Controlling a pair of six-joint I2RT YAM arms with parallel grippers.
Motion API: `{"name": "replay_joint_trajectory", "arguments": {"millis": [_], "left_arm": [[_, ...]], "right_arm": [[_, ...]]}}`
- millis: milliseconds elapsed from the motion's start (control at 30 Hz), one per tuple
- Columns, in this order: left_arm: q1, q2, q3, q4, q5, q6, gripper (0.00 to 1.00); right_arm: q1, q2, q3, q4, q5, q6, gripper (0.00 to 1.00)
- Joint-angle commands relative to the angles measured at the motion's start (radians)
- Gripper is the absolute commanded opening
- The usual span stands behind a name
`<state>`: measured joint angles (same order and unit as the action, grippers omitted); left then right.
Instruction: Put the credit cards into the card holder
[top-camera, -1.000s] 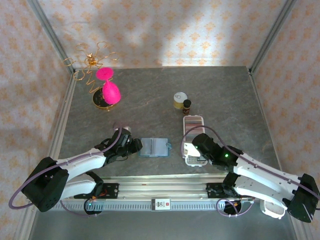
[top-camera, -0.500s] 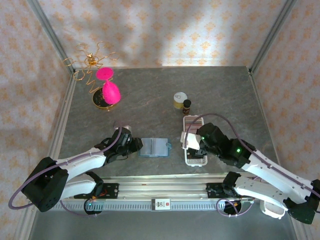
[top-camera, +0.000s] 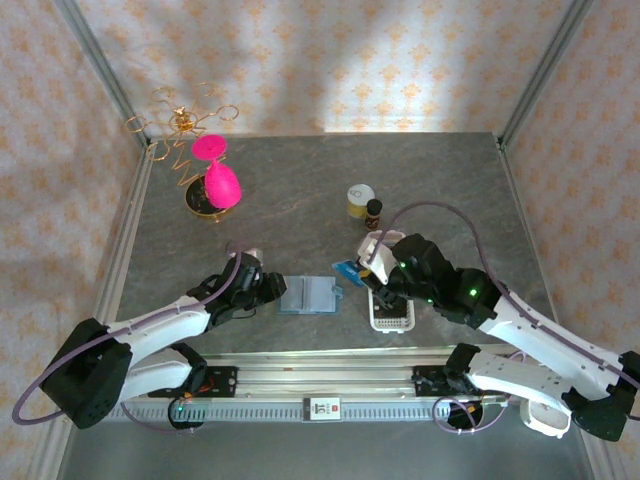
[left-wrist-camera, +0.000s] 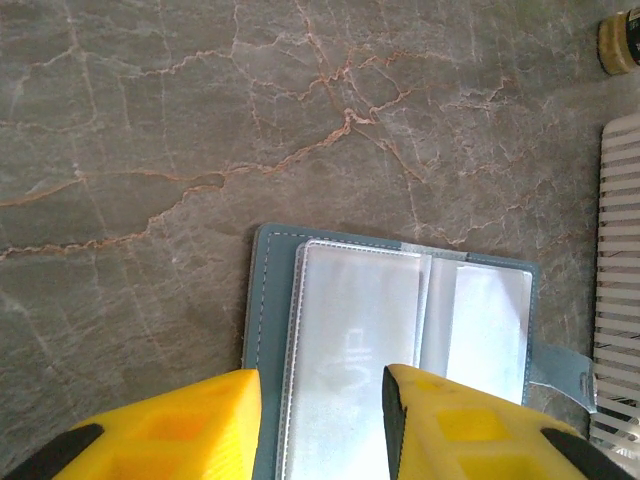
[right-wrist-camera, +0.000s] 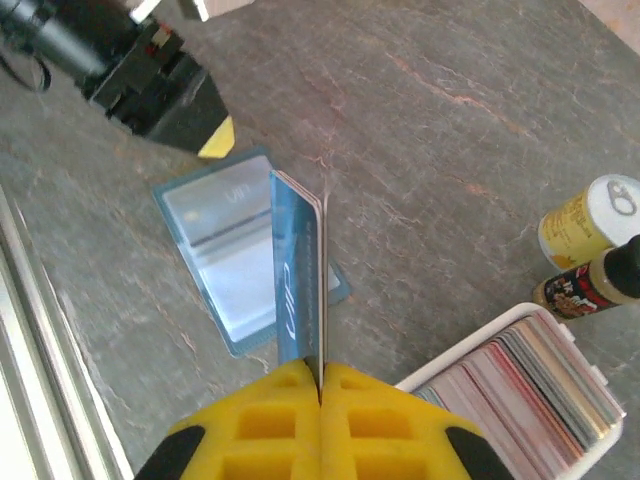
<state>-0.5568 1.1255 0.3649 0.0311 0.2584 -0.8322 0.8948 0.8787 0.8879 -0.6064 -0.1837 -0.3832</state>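
Observation:
The teal card holder (top-camera: 310, 296) lies open and flat on the table, its clear sleeves (left-wrist-camera: 390, 330) facing up. My left gripper (left-wrist-camera: 320, 420) is open, its yellow fingers (left-wrist-camera: 180, 430) standing apart over the holder's left half, at the holder's left edge in the top view (top-camera: 272, 292). My right gripper (right-wrist-camera: 320, 375) is shut on a bright blue credit card (right-wrist-camera: 295, 280), held upright on edge high above the table, to the right of the holder. From above, that card (top-camera: 347, 270) hangs between the holder and the tray. More credit cards (right-wrist-camera: 545, 385) stand in rows in the tray.
The long white slotted tray (top-camera: 392, 320) sits right of the holder, partly under my right arm. A small yellow can (top-camera: 360, 199) and a dark bottle (top-camera: 374, 211) stand behind it. A pink hourglass (top-camera: 216, 180) and a gold wire stand (top-camera: 180, 125) are at the back left.
My right gripper has risen from the tray and swung left toward the card holder, carrying the blue card. The left arm has stayed put.

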Motion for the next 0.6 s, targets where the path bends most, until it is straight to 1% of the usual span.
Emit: {"name": "replay_joint_trajectory", "arguments": {"millis": [0, 67, 200, 300, 333, 400, 500, 567], "left_arm": [[-0.008, -0.011, 0.031, -0.039, 0.001, 0.03, 0.39], [-0.008, -0.005, 0.034, -0.04, 0.002, 0.036, 0.39], [-0.008, 0.005, 0.042, -0.045, 0.002, 0.04, 0.39], [-0.009, 0.003, 0.035, -0.032, 0.001, 0.029, 0.39], [-0.009, 0.003, 0.032, -0.026, 0.003, 0.02, 0.38], [-0.011, 0.011, 0.031, 0.008, 0.018, 0.018, 0.39], [-0.01, 0.037, 0.081, -0.038, -0.009, 0.045, 0.38], [-0.011, 0.049, 0.092, -0.035, 0.006, 0.055, 0.38]], "right_arm": [[-0.005, 0.006, 0.037, 0.0, 0.092, 0.103, 0.0], [-0.005, 0.003, 0.034, -0.039, 0.154, 0.02, 0.0], [-0.005, -0.003, 0.008, -0.13, 0.215, -0.23, 0.0], [-0.005, -0.011, -0.019, -0.162, 0.261, -0.353, 0.0], [-0.006, -0.01, -0.024, -0.163, 0.274, -0.353, 0.0], [-0.007, -0.003, -0.025, -0.155, 0.262, -0.331, 0.0], [-0.007, -0.009, -0.038, -0.103, 0.256, -0.272, 0.0], [-0.007, -0.013, -0.044, -0.088, 0.25, -0.244, 0.0]]}}
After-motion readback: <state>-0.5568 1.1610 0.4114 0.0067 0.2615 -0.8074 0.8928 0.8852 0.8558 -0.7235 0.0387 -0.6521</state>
